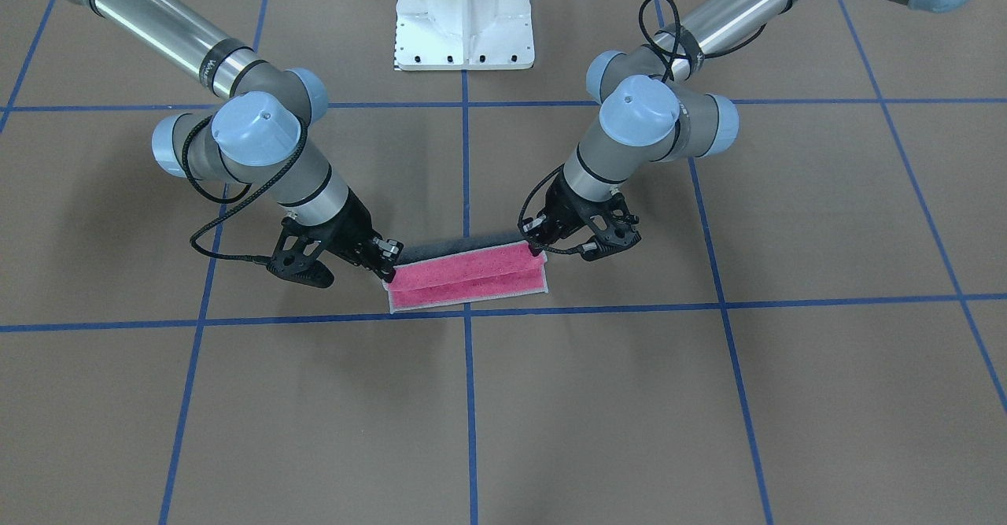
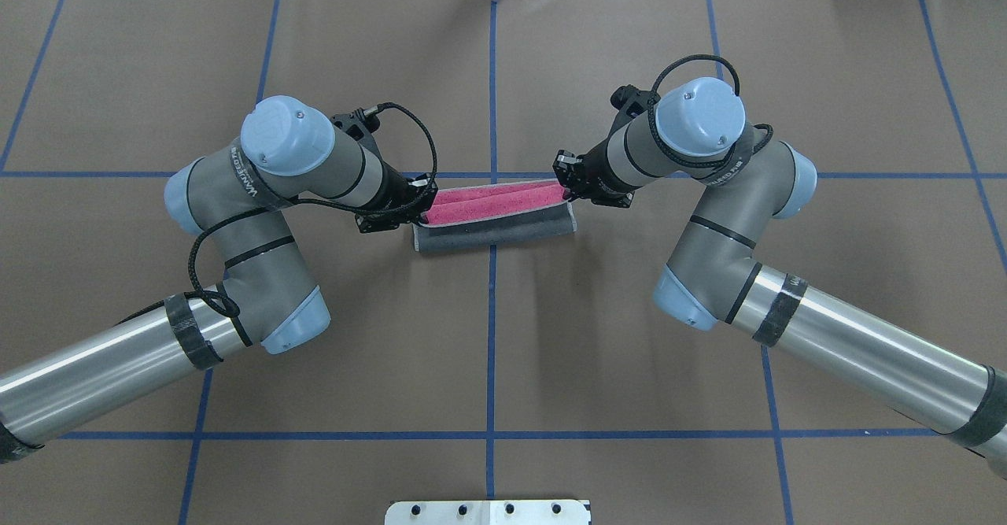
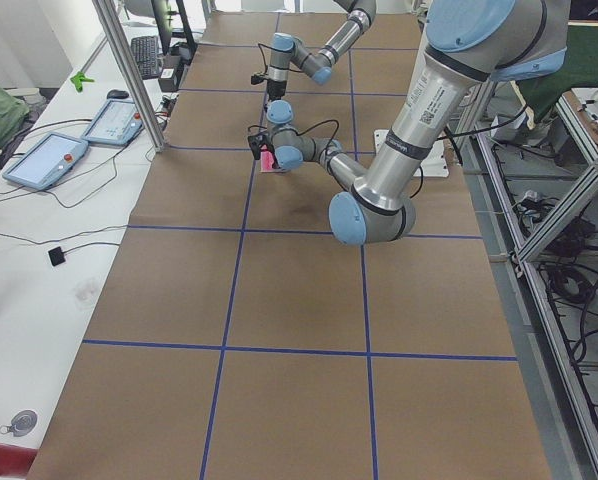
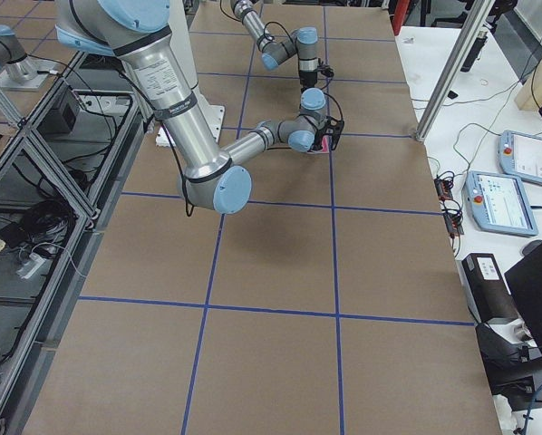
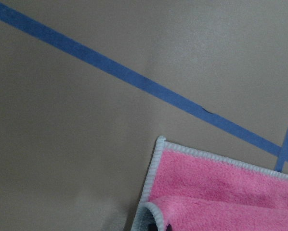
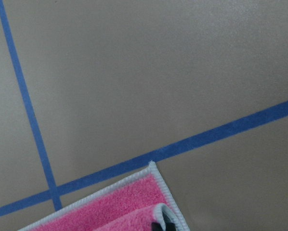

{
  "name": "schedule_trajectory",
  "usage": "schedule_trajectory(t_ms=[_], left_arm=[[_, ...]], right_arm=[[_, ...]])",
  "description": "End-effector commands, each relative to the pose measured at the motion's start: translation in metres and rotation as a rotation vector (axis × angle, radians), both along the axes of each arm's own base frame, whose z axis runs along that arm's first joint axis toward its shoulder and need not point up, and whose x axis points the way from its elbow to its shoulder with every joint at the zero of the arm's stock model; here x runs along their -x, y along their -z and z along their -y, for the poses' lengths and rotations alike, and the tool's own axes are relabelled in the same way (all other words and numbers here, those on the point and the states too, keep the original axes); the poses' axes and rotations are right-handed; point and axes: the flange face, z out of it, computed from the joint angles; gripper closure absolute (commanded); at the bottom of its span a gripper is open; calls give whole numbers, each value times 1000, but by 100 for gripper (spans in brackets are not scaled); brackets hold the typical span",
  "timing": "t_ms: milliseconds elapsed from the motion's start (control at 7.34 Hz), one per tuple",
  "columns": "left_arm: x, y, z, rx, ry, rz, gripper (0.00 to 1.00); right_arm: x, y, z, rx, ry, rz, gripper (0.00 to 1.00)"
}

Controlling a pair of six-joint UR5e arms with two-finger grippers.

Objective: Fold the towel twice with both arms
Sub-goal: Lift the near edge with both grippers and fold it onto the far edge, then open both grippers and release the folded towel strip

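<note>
The towel (image 1: 468,279) lies at the table's middle, partly folded. Its pink face (image 2: 492,198) shows on the far side, and a dark grey band (image 2: 496,234) curls up on the side nearer the robot. My left gripper (image 2: 418,208) is shut on the towel's left end and holds a raised corner. My right gripper (image 2: 568,184) is shut on the right end in the same way. In the front view the left gripper (image 1: 539,248) is on the right and the right gripper (image 1: 389,269) on the left. Both wrist views show a pink corner (image 5: 216,192) (image 6: 120,207) with light grey edging lying on the table.
The white pedestal base (image 1: 464,21) stands behind the towel on the robot's side. Blue tape lines (image 2: 492,352) cross the brown table cover. A side bench with tablets (image 3: 49,160) and a metal post (image 3: 129,70) runs along the far table edge.
</note>
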Motion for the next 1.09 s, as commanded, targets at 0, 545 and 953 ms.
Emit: schedule_trajectory(t_ms=[0,545,953], left_arm=[[0,-2,2,1,0,5,100],[0,-3,5,7,8,9,15],[-7,11,9,15,14,-5,12]], right_arm=[[0,1,0,0,-1,1,43],[0,5,1,1,-3,7,2],[-4,4,4,3,-8,7,2]])
